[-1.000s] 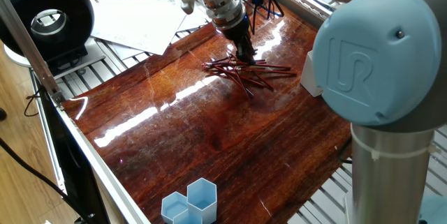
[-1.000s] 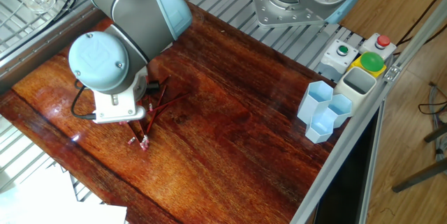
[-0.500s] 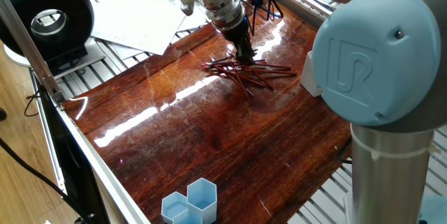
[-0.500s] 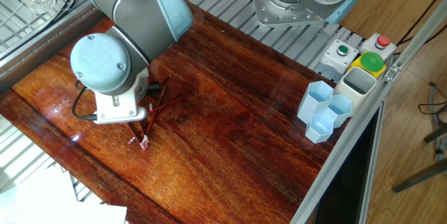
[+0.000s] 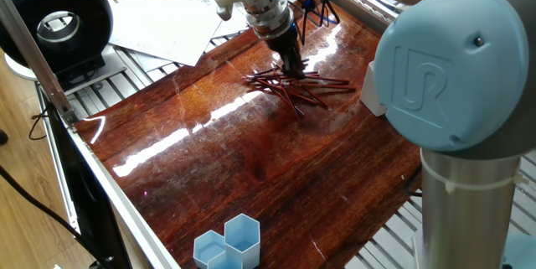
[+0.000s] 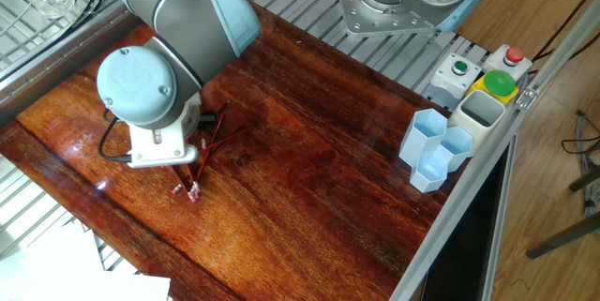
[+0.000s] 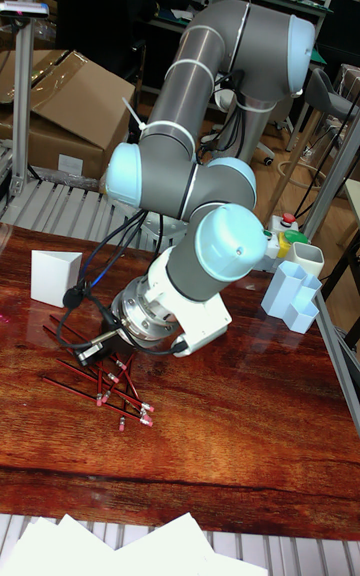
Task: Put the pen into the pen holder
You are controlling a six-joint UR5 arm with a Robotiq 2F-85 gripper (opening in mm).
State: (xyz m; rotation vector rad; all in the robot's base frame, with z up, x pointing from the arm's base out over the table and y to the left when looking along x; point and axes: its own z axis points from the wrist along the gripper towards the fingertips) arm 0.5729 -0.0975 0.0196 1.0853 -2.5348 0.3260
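Change: almost nothing since a second ago; the arm stays planted over the pile.
Honeycomb cups [image 5: 228,248]: light blue, at the worktop's [image 5: 251,168] near edge, 6 o'clock.
Pens [image 5: 297,86]: a red heap at 12 o'clock, tangled, so singling one out looks awkward.
Gripper [image 5: 293,65]: dipped into the heap; whether the fingers pinch a pen cannot be told.
Pen holder [image 7: 55,278]: white, just beyond the pens.

Pens [image 5: 295,85] piled on table [image 5: 251,160], gripper [image 5: 293,69] down among them. Pen holder [image 7: 55,278] stands just behind pile in tall view. Honeycomb cups [image 6: 436,146] at opposite table edge, well apart. Papers [image 5: 167,22] off table beyond pens.
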